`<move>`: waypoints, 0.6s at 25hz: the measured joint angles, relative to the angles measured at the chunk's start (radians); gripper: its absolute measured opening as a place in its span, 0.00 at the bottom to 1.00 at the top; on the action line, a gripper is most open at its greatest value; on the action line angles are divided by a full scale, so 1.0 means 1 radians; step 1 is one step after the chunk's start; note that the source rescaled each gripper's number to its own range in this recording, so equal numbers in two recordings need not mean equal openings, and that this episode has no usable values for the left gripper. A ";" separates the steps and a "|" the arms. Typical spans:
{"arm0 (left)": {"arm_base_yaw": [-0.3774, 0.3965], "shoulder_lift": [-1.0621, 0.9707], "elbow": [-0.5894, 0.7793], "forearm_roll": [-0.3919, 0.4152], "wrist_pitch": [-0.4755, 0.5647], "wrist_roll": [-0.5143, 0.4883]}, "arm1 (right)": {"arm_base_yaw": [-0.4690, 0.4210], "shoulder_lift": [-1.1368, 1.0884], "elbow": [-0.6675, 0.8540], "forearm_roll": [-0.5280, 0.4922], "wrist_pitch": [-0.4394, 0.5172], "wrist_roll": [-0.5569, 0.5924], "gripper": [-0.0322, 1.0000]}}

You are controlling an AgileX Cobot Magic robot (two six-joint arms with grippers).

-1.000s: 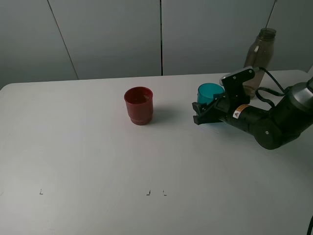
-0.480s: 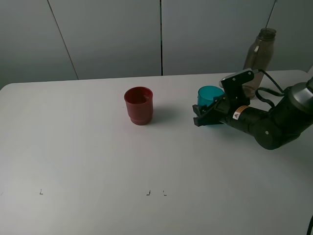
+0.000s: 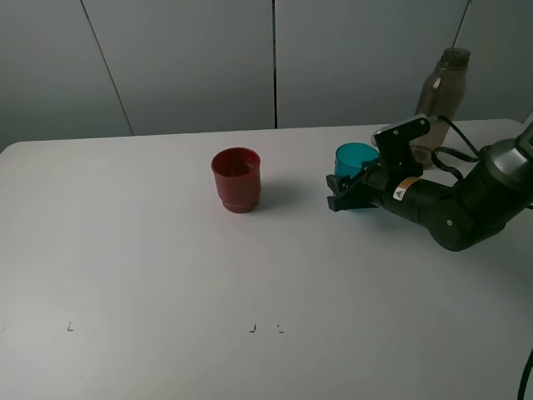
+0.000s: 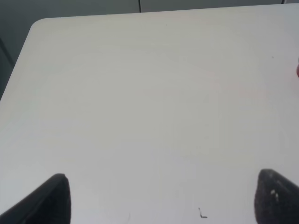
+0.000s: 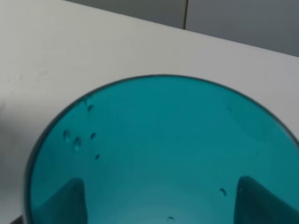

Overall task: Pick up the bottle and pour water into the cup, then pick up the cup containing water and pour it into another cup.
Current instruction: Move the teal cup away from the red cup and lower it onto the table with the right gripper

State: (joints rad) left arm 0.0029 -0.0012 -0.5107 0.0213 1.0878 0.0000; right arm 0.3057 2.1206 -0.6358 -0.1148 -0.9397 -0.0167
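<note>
Altogether, items on the table (image 3: pixel 150 250): two cups and one bottle.
Teal cup (image 3: pixel 357 163): one; translucent tumbler, sitting to the right of the red cup, well apart from it; droplets are clinging to its inner wall in the right wrist view (image 5: pixel 159 154); no standing water can be made out.
Red cup (image 3: pixel 236 178): one; opaque, standing upright near the table's middle; its contents cannot be told.
Bottle (image 3: pixel 440 96): one; smoky translucent, standing upright beyond the teal cup, at the table's far edge; fill level cannot be told.
Right gripper (image 3: pixel 354 190): clamping the teal cup, its fingers (image 5: pixel 65 203) showing through the tumbler's wall on both sides.
Left gripper (image 4: pixel 161 198): hanging over bare table, fingertips spread wide, holding nothing.
</note>
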 joint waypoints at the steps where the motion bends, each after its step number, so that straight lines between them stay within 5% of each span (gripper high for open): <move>1: 0.000 0.000 0.000 0.000 0.000 0.000 | 0.000 0.000 0.000 0.000 0.003 0.000 0.10; 6: 0.000 0.000 0.000 0.000 0.000 0.000 | 0.000 0.000 0.000 -0.002 0.006 0.000 0.17; 13: 0.000 0.000 0.000 0.000 0.000 0.000 | 0.000 0.000 0.000 -0.004 0.006 0.017 0.91; 15: 0.000 0.000 0.000 0.000 0.000 0.000 | 0.000 0.000 0.000 -0.004 0.006 0.038 0.98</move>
State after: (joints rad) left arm 0.0029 -0.0012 -0.5107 0.0213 1.0878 0.0000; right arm 0.3057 2.1206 -0.6358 -0.1187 -0.9336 0.0211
